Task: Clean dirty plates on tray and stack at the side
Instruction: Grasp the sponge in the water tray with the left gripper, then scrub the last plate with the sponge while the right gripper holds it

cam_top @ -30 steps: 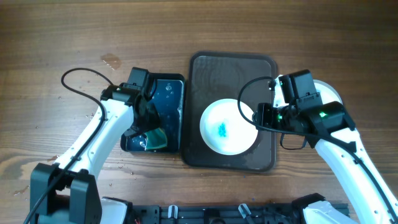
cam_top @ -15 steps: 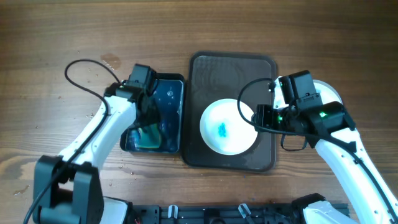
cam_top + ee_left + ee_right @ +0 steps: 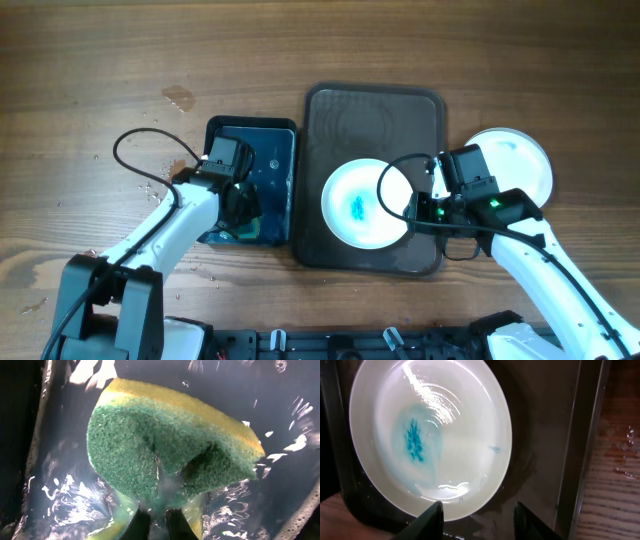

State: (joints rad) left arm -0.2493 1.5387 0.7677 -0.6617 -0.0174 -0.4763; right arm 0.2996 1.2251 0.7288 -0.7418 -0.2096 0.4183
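- Left wrist view: left tool (image 3: 157, 524) is clamping a green-and-yellow sponge (image 3: 170, 455), apparently wetting it in the black water basin (image 3: 30, 420) below.
- Right tool (image 3: 480, 521) is gaping; blue-smeared round white plate (image 3: 430, 435) is lying just ahead, on the dark brown rectangular tray (image 3: 545, 435).
- Next move is likely calling for scrubbing that smear.

The dirty plate (image 3: 470, 445) is seen glossy and wet; the sponge (image 3: 140, 455) is faced with rough green fibre; the tabletop (image 3: 100, 60) is grained wood.
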